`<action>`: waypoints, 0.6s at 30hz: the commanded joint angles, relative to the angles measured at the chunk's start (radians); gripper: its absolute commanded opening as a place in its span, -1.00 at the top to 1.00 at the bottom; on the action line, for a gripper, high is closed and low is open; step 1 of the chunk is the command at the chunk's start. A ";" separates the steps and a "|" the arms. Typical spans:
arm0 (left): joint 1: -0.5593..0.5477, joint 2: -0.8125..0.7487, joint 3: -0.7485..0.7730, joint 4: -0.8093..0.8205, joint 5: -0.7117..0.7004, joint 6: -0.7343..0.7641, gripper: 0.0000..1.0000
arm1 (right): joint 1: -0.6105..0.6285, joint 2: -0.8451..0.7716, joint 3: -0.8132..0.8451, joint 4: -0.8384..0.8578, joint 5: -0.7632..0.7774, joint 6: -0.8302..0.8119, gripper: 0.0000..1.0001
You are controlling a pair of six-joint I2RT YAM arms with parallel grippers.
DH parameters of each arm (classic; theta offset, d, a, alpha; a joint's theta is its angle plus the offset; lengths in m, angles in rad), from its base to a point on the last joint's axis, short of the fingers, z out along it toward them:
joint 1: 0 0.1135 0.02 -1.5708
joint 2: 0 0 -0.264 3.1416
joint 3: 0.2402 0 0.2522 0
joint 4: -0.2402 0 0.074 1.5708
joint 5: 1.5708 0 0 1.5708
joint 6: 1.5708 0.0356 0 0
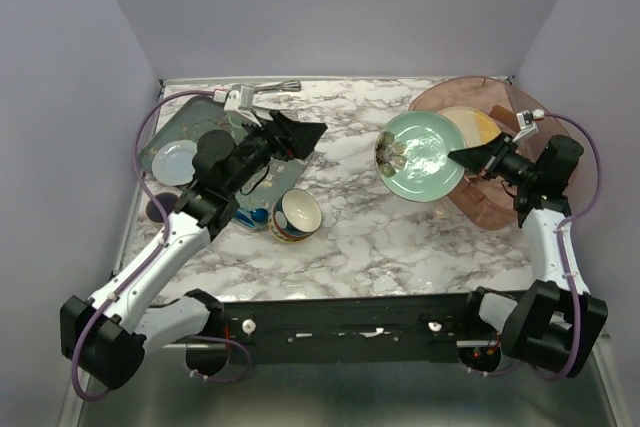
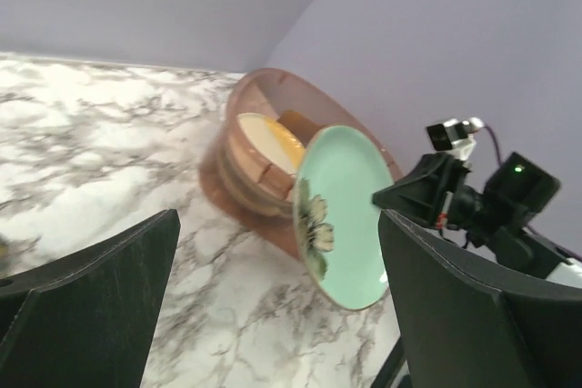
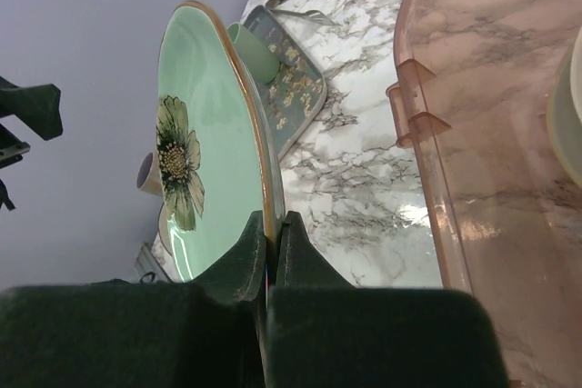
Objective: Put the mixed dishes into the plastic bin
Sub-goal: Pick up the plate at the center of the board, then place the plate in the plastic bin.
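My right gripper [image 1: 462, 157] is shut on the rim of the mint green plate [image 1: 420, 155] with a flower print. It holds the plate tilted on edge just left of the plastic bin [image 1: 500, 202]. In the right wrist view the fingertips [image 3: 271, 233] pinch the plate [image 3: 205, 134] beside the bin wall [image 3: 427, 134]. A yellow-and-cream plate [image 1: 470, 125] lies in the bin. The blue-yellow patterned bowl [image 1: 296, 215] stands on the table near the middle. My left gripper [image 1: 300, 137] is open and empty above the table, facing the mint plate [image 2: 341, 215] and bin [image 2: 264, 88].
A dark-green floral tray [image 1: 195, 122] lies at the back left with a small pale plate [image 1: 175, 160] on it. A blue spoon [image 1: 255, 215] lies next to the bowl. A metal utensil [image 1: 270, 87] lies at the back edge. A dark cup [image 1: 158, 209] stands at the left edge.
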 commanded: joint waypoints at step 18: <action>0.061 -0.388 -0.111 -0.604 -0.269 0.545 -0.97 | -0.096 0.127 0.158 0.017 0.136 0.062 0.99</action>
